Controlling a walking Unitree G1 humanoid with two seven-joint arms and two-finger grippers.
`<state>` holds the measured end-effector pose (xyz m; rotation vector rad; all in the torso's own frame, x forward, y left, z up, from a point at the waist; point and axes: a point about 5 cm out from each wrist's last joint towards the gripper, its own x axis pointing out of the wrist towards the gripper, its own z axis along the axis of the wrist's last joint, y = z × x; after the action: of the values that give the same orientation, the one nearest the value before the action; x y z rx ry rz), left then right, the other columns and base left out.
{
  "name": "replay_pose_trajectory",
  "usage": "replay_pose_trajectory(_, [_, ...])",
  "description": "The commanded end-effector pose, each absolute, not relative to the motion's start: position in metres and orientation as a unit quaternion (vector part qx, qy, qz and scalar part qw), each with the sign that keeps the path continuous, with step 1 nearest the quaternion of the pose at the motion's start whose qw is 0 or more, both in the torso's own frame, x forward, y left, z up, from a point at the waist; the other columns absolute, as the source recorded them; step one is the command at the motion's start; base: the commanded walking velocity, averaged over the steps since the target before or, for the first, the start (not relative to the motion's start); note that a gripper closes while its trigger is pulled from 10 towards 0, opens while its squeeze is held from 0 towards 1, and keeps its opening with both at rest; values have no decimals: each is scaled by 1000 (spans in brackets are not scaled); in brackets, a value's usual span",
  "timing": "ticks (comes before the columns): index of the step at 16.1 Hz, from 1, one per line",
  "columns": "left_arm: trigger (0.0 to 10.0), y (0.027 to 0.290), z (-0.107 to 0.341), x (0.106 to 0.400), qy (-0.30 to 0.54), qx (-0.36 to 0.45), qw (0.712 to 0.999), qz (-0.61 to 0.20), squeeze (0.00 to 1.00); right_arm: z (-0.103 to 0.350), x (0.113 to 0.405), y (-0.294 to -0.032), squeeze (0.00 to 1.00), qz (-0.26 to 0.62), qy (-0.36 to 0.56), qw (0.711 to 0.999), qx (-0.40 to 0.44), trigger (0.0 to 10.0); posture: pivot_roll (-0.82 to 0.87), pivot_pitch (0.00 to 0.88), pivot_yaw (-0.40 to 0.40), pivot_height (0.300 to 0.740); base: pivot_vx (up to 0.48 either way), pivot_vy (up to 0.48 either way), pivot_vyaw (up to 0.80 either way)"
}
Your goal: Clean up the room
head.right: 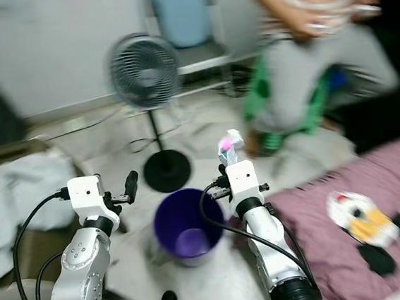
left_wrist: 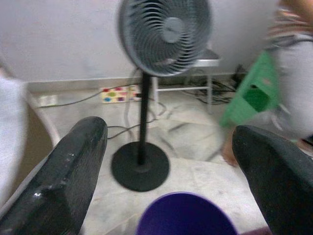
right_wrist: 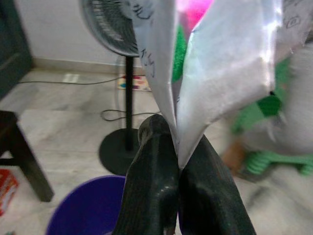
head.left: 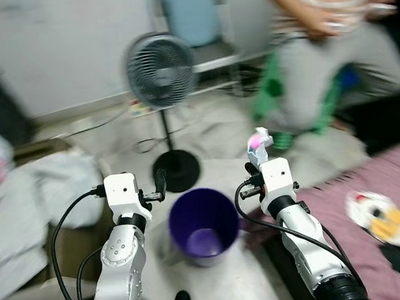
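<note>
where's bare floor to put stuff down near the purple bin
Bare marble floor lies between the fan base and the person's legs. Crowded: white bags left of the purple bin, the maroon mat with scattered items right. The right pincer holds a wrapper.

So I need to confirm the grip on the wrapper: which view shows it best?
The right wrist view: the silvery wrapper sits pinched between the shut fingers of the right gripper, above the purple bucket. Both eye views show it small and blurred atop that gripper. The left wrist view looks at the fan instead.
</note>
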<state>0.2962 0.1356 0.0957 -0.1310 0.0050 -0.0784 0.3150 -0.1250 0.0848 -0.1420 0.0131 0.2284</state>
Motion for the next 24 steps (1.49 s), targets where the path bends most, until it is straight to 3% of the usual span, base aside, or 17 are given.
replay_pose_trajectory(1, [10000, 135, 95, 297, 8, -66, 997, -42, 0, 86, 315, -125, 0, 115, 4, 991, -69, 10000, -39, 132, 7, 740, 0, 0, 800])
replay_pose_trajectory(7, [10000, 134, 96, 296, 3, -74, 996, -52, 0, 86, 315, -124, 0, 116, 2, 991, -67, 10000, -40, 135, 7, 740, 0, 0, 769])
replay_pose_trajectory(15, [10000, 130, 98, 296, -4, -86, 994, -71, 0, 86, 316, -127, 0, 109, 7, 993, -54, 10000, -46, 136, 5, 740, 0, 0, 0])
replay_pose_trajectory(21, [10000, 128, 99, 295, -6, -92, 993, -80, 0, 84, 317, -128, 0, 105, 12, 993, -50, 10000, -46, 137, 4, 740, 0, 0, -780])
replay_pose_trajectory(24, [10000, 127, 101, 294, -15, -103, 990, -96, 0, 84, 316, -128, 0, 107, 12, 993, -51, 10000, -45, 135, 3, 740, 90, 0, 0])
